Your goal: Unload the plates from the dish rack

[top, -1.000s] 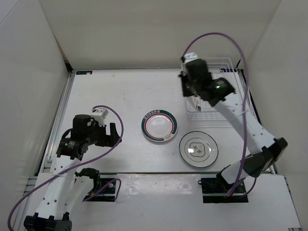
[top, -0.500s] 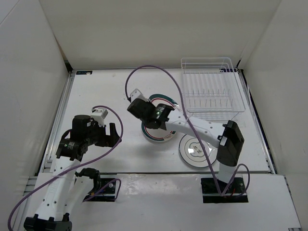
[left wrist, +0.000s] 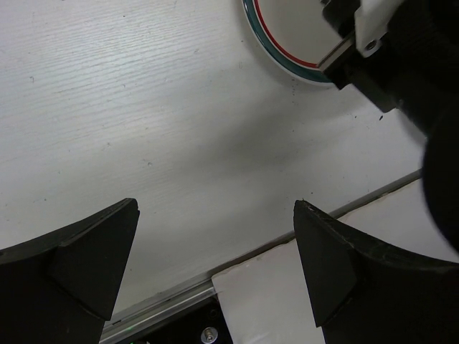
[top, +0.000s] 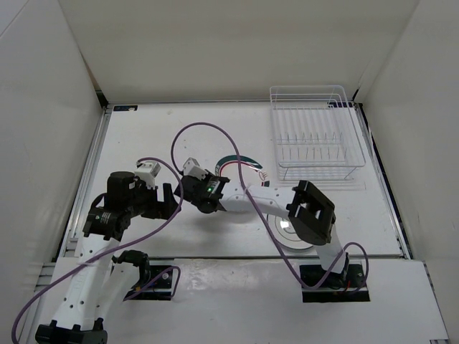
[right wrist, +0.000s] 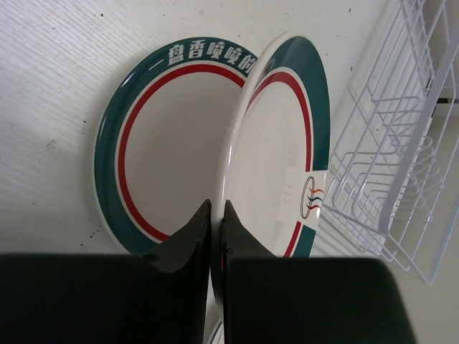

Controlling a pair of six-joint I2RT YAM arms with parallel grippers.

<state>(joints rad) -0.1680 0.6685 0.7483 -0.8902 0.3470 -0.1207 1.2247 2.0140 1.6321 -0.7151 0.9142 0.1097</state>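
My right gripper (right wrist: 215, 215) is shut on the rim of a green-and-red ringed plate (right wrist: 280, 143). It holds that plate on edge, tilted, just over a second green-and-red plate (right wrist: 172, 143) that lies flat on the table. In the top view the right gripper (top: 204, 193) reaches left to mid-table, and the held plate (top: 247, 168) shows behind its arm. A grey-motif plate (top: 285, 229) lies flat, partly under the right arm. The white wire dish rack (top: 315, 136) holds no plates. My left gripper (top: 168, 201) is open and empty, close to the right gripper.
The rack also shows at the right of the right wrist view (right wrist: 401, 165). The left wrist view shows the flat plate's rim (left wrist: 287, 50), the right gripper's body (left wrist: 409, 64) and the table's front rail (left wrist: 179, 294). White walls enclose the table.
The right arm has swung from the rack leftward across the table with the ringed plate and brought it down over the flat ringed plate. The left arm has not moved.
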